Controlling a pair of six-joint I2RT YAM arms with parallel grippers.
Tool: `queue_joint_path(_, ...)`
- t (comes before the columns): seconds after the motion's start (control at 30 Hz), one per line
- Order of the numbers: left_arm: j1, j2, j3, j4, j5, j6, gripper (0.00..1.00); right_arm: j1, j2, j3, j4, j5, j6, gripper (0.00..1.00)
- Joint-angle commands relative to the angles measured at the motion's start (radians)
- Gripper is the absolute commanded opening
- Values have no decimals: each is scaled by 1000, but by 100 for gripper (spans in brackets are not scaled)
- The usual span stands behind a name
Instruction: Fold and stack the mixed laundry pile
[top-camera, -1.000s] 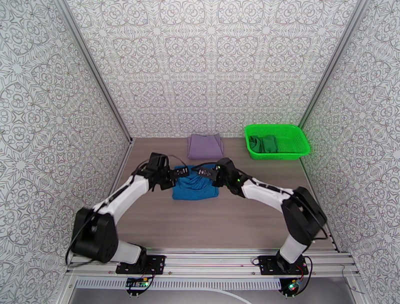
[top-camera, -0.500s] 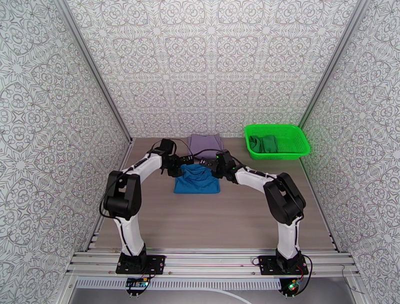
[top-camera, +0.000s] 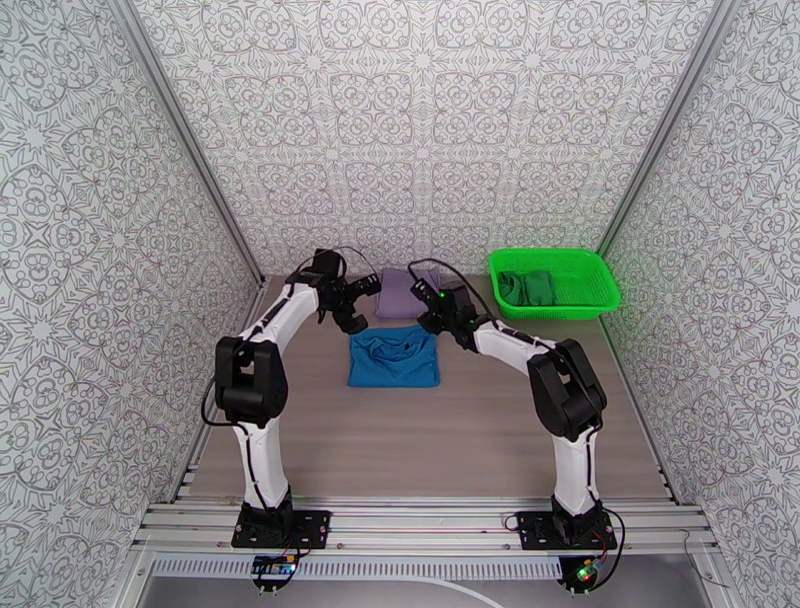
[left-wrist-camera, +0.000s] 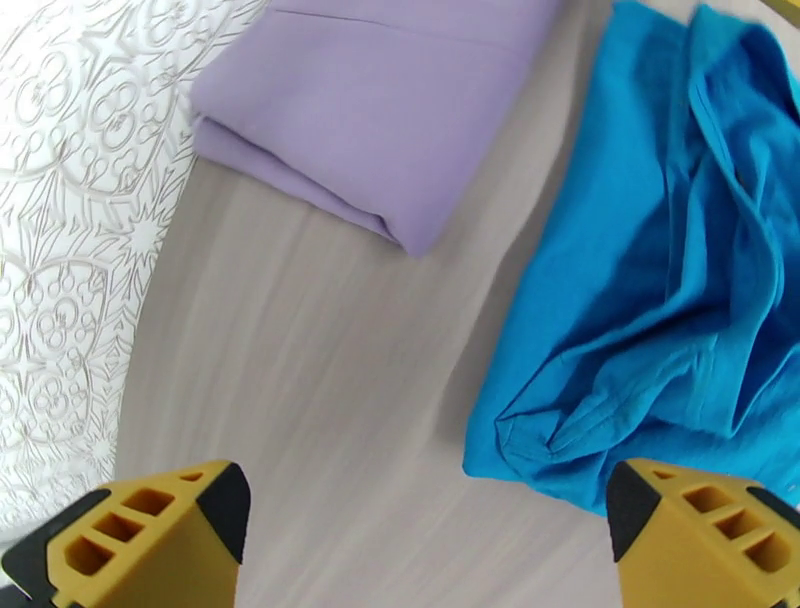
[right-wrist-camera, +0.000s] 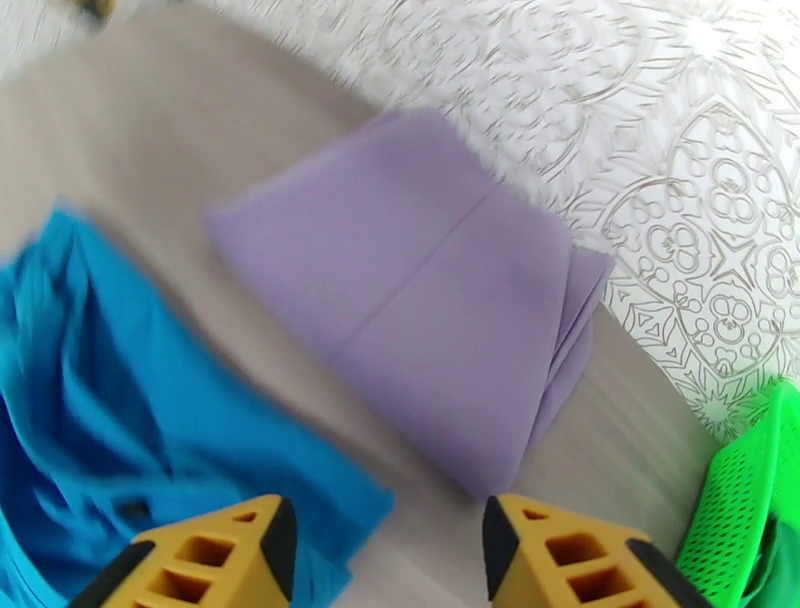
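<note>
Left tool (left-wrist-camera: 425, 515) and right tool (right-wrist-camera: 388, 540) spread, empty; we judge the blue shirt (left-wrist-camera: 650, 250) limp, best pinched at corners.

left wrist view: blue garment (left-wrist-camera: 640, 250) cut off by the top and right edges; lavender-grey garment (left-wrist-camera: 400, 90) cropped at the top; left gripper (left-wrist-camera: 425, 495) fingers cropped at the bottom edge; right wrist view: blue garment blurred, folds unreadable, cropped left and bottom; right gripper (right-wrist-camera: 385, 525) fingers cropped at the bottom; green basket (right-wrist-camera: 745, 490) cut by the right edge; top view: dark green garment (top-camera: 528, 287) partly behind the basket wall, fold too small to tell; lavender-grey garment's side edges partly hidden behind both grippers
</note>
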Motion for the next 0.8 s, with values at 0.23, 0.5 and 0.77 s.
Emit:
queue_joint_path(0.23, 24, -180, -91, -55, -265, -731, 99, 78, -69, 52, -329, -361, 95, 44)
queue_joint_path(0.5, 29, -551, -513, 82, -181, -1088, 99, 165, 88, 184, -536, -557, 243, 11)
queue_joint_path(0.77, -20, -687, -790, 298, 36, -1216, 57, 180, 264, 303, -474, -636, 398, 0)
